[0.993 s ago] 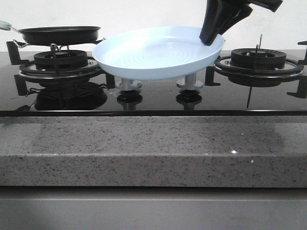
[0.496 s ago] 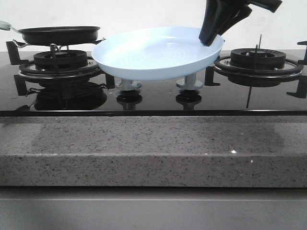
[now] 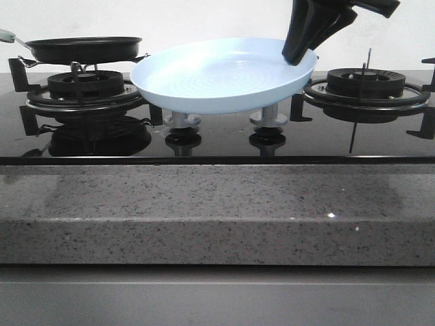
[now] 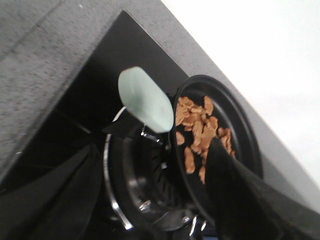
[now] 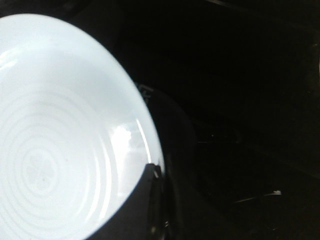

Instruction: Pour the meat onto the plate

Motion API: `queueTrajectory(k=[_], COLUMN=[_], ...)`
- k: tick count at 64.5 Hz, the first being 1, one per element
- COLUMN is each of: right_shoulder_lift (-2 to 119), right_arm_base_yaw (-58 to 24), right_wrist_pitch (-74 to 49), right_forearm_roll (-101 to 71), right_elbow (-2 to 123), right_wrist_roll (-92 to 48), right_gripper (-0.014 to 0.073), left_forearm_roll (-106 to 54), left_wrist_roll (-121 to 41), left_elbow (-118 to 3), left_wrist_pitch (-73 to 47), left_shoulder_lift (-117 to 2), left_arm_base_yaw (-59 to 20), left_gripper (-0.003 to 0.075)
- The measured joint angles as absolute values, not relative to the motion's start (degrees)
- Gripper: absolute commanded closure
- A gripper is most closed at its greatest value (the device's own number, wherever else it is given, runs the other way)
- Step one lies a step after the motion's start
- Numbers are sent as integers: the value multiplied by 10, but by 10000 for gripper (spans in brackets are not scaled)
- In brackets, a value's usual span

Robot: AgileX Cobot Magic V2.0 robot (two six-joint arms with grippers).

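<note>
the plate [image 3: 224, 75], smooth pale-blue with faint rings, hung tilted above the glossy black hob between two burners, clear of both grates. the right gripper [image 3: 299, 51] reached down from above, clamped on its right rim. the meat [image 4: 200, 132], thin light-brown scraps, lay heaped in the black frying pan [image 3: 85, 49] on the left burner. the left gripper [image 4: 150, 200] stood wide open above the pan's pale-green handle [image 4: 145, 99], holding nothing.

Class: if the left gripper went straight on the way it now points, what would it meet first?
Probably the pan's pale-green handle, which lies between the open left gripper's fingers, with the burner beneath; depth is unclear.
</note>
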State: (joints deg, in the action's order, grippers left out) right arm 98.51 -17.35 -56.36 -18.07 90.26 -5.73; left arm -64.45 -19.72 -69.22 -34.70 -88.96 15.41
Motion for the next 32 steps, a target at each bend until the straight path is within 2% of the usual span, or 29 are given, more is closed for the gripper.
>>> queueTrajectory(k=[28, 32], right_shoulder_lift=[985, 985], right_arm_base_yaw=[-174, -174], right_wrist_pitch=[-563, -563], right_forearm_roll=[-181, -181], right_elbow=[902, 902], right_wrist_roll=[-57, -57], right_gripper=[653, 653], left_forearm_roll=[-750, -751], left_wrist_roll=[-227, -227], left_elbow=[-822, -827], left_wrist_pitch=[-452, -453], left_shoulder_lift=[-1058, -1065], left_arm_base_yaw=[168, 168], left_gripper=[283, 307])
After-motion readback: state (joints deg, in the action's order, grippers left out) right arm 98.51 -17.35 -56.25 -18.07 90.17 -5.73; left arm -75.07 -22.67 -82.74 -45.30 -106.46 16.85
